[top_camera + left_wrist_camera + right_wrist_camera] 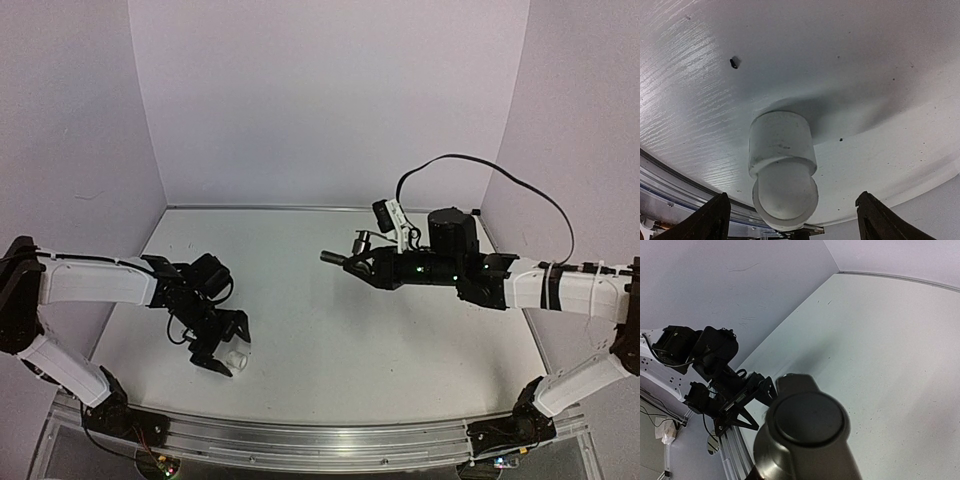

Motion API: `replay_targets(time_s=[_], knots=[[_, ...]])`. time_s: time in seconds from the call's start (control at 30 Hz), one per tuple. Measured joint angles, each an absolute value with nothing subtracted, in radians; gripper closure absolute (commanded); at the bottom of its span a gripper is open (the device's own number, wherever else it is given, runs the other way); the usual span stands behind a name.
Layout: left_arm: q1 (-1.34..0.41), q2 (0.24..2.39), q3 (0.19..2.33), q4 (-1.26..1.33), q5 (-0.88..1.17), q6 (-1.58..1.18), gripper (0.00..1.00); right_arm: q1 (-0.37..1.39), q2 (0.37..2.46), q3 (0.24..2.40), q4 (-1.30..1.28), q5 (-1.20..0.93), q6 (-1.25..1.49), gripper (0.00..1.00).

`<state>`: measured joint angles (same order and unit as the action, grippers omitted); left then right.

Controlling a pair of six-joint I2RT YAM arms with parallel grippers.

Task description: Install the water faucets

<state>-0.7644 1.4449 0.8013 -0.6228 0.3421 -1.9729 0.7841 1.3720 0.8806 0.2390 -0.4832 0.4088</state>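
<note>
White tabletop (900, 340) backs the grey faucet (807, 427), which hides the right pincer (352, 262).

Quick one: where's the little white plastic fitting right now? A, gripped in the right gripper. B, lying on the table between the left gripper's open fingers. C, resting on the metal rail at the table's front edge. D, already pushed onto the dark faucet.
B: the white fitting lies on the table between the spread fingers of the left gripper, touching neither, while the right gripper holds only the dark faucet.
</note>
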Motion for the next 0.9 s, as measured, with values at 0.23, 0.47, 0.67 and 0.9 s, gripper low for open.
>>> replay_targets(time_s=[0.23, 0.47, 0.67, 0.9], knots=[[-0.776, 1.469, 0.795, -0.595, 0.333, -1.979, 0.16, 0.784, 1.363, 0.876, 0.239, -0.477, 0.409, 1.0], [-0.776, 1.469, 0.79, -0.569, 0.322, -1.99, 0.26, 0.784, 1.348, 0.863, 0.239, -0.472, 0.409, 1.0], [-0.777, 1.469, 0.785, -0.564, 0.306, -1.99, 0.27, 0.784, 1.345, 0.861, 0.239, -0.471, 0.409, 1.0], [-0.788, 1.501, 0.783, -0.563, 0.297, -1.991, 0.42, 0.784, 1.344, 0.859, 0.239, -0.469, 0.409, 1.0]])
